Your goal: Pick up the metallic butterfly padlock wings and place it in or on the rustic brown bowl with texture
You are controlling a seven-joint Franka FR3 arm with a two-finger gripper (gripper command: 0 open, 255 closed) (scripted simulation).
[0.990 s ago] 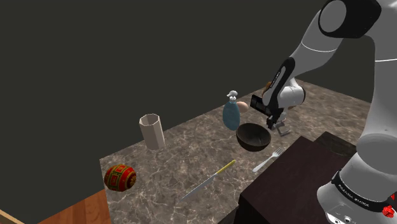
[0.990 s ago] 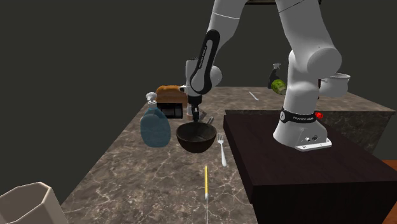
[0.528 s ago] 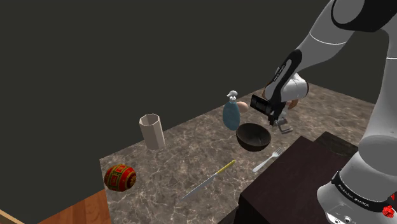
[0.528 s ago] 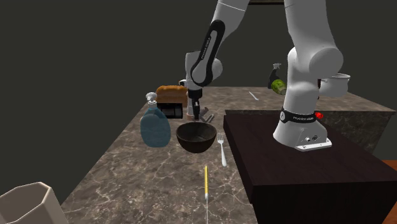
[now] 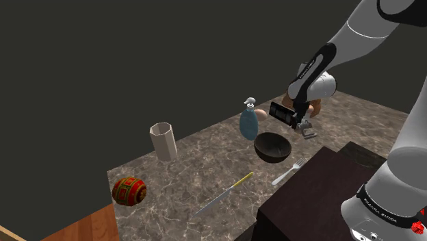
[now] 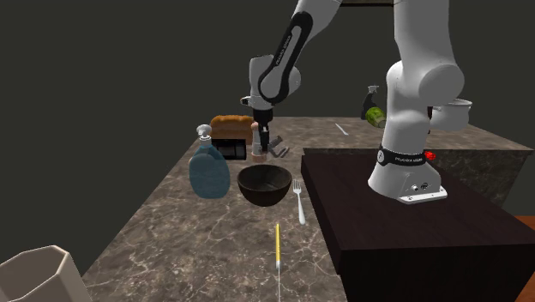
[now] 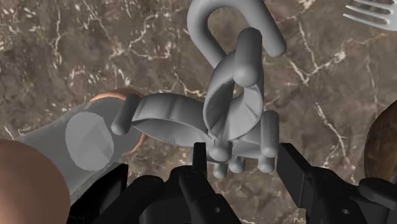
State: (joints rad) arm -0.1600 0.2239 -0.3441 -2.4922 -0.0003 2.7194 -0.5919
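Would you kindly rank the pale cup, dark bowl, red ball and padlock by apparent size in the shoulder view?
1. pale cup
2. dark bowl and red ball, about alike (the ball sits nearer the camera)
3. padlock, smallest

Veined marble counter (image 5: 198,164) carrying, across the shoulder view from left to right, a red patterned ball (image 5: 129,190), faceted white cup (image 5: 163,141), yellow-handled knife (image 5: 224,192), blue bottle (image 5: 249,121), dark bowl (image 5: 272,147) and fork (image 5: 288,172).
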